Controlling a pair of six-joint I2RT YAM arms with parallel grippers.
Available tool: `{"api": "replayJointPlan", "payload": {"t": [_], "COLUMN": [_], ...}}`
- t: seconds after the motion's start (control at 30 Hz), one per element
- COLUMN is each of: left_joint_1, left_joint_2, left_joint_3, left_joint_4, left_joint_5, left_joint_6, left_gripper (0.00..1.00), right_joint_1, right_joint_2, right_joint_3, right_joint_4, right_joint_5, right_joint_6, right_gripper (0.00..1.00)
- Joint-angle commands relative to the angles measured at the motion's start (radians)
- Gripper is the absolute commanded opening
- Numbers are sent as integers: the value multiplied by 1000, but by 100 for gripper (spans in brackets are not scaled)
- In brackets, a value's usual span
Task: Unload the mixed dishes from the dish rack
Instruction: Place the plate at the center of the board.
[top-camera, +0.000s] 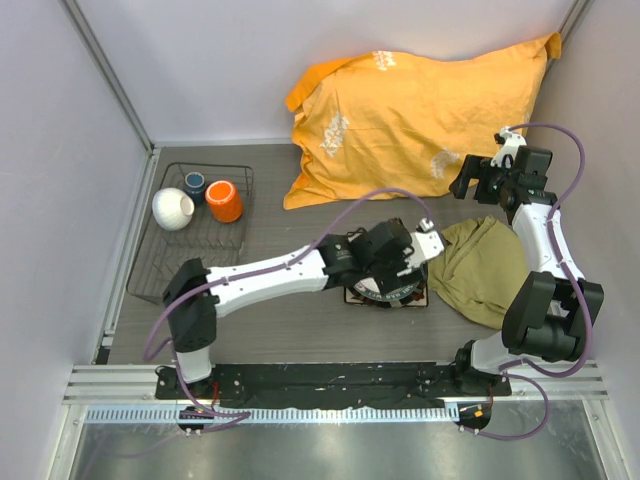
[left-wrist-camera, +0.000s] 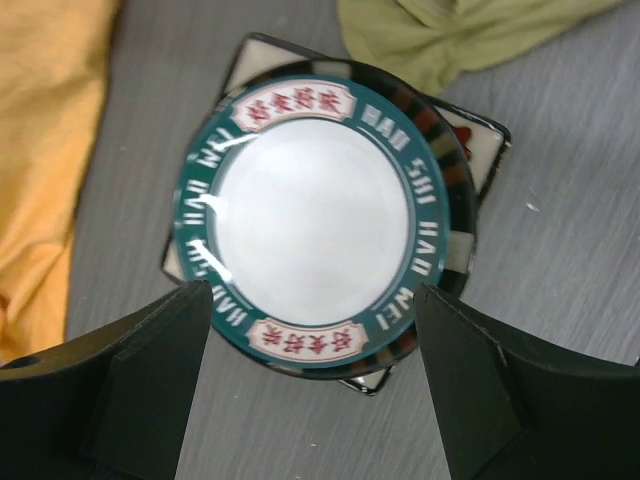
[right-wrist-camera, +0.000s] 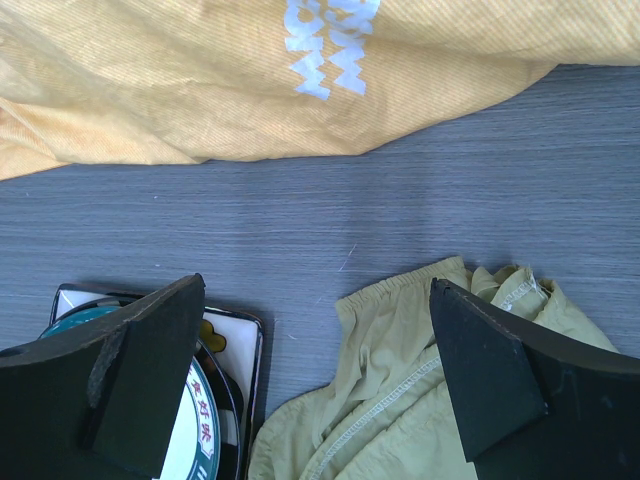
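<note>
On the grey wood-grain table (top-camera: 270, 225), my left gripper (left-wrist-camera: 312, 300) hangs with its fingers spread wide above the round green-rimmed white plate (left-wrist-camera: 312, 215), which lies stacked on the square white plate (left-wrist-camera: 482, 140) near the table's middle, just beside a crumpled olive-green cloth (top-camera: 480, 265). My right gripper (right-wrist-camera: 315, 300), jaws likewise apart and holding nothing, is raised over bare tabletop between that cloth and a large orange cloth (top-camera: 410, 110) heaped against the back wall. At far left, the dark wire dish rack (top-camera: 190, 255) holds the white bowl (top-camera: 172, 209), the orange mug (top-camera: 224, 201) and the small dark blue cup (top-camera: 194, 182). Pale panel walls (top-camera: 60, 150) enclose the table on three sides.
</note>
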Motion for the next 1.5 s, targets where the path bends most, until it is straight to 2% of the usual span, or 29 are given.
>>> {"api": "replayJointPlan", "payload": {"t": [0.0, 0.3, 0.6, 0.77, 1.0, 1.2, 1.47], "left_joint_1": [84, 323, 731, 911, 1227, 1389, 1488], "left_joint_2": [-118, -301, -480, -557, -607, -630, -640], "left_joint_3": [23, -44, -148, -214, -264, -314, -360], "left_joint_4": [13, -15, -47, -70, -93, -93, -67], "left_joint_5": [0, 20, 134, 180, 336, 440, 474], "left_joint_6": [-41, -73, -123, -114, -110, -105, -107], "left_gripper": [86, 86, 85, 87, 94, 100, 100], "right_joint_1": [-4, -4, -2, -2, -2, -2, -2], "right_joint_2": [-7, 4, 11, 22, 34, 42, 31], "right_joint_3": [22, 23, 23, 22, 20, 17, 13], "right_joint_4": [23, 23, 22, 25, 26, 30, 37], "right_joint_5": [-9, -22, -45, -43, -48, -48, -51], "right_joint_6": [-6, -3, 7, 9, 15, 18, 23], "right_gripper": [100, 100, 100, 100, 99, 100, 100]}}
